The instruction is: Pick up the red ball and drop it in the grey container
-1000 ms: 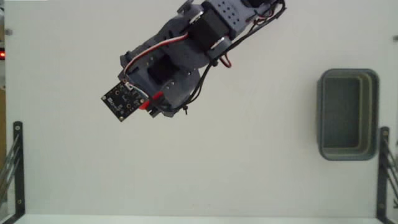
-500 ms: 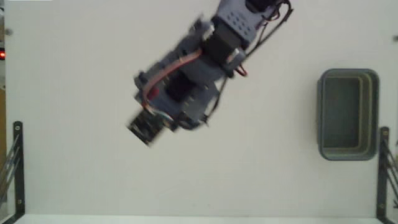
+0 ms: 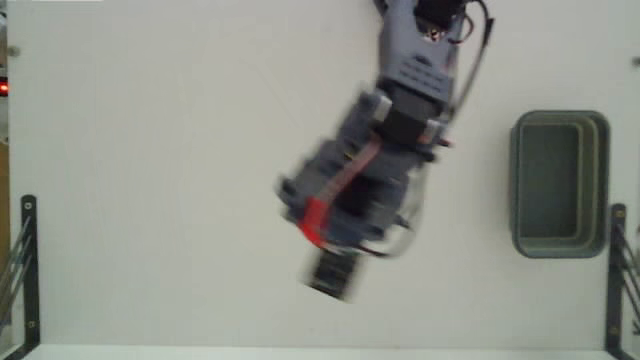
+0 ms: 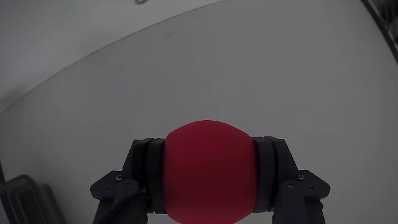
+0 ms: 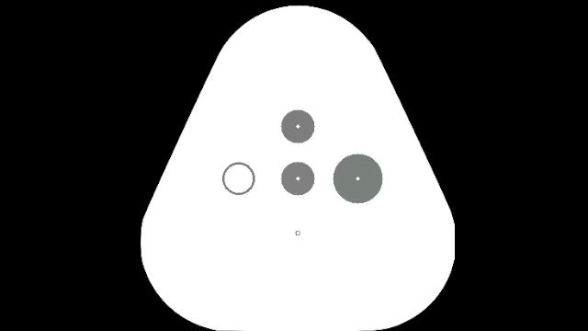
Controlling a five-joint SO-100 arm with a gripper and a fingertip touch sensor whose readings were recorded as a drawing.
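Tabletop [image 3: 150, 150] plain white; end effector [image 4: 208, 180] clamps red ball [image 4: 209, 171]; grey container [image 3: 600, 185] apart.

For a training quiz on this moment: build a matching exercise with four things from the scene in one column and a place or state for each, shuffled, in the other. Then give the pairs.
Column 1
1. red ball
2. grey container
3. gripper
4. table

Column 2
A. empty, at the right edge of the fixed view
B. clamped between two dark fingers
C. plain white, bearing the tub
D. shut on the ball

Pairs: 1-B, 2-A, 3-D, 4-C
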